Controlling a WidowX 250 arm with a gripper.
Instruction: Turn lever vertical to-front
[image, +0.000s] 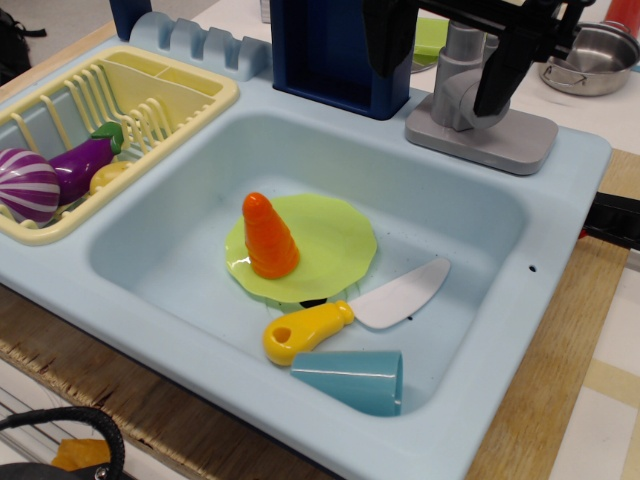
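Note:
The grey lever (462, 75) stands at the back right rim of the light blue toy sink (560, 210). It is an upright round post with a stubby side cylinder pointing front-right, on a flat grey base (500, 140). My black gripper (440, 88) comes down from the top edge and is open. Its two fingers straddle the post: the left finger (388, 40) stands apart from it, and the right finger (508, 65) is close against its right side. The gripper's upper part is cut off by the frame.
A tall dark blue block (335, 50) stands just left of the lever. The basin holds a green plate (335, 240) with an orange carrot (268, 235), a yellow-handled knife (350, 315) and a teal cup (352, 380). A yellow dish rack (150, 100) is at the left and a metal pot (592, 58) at the back right.

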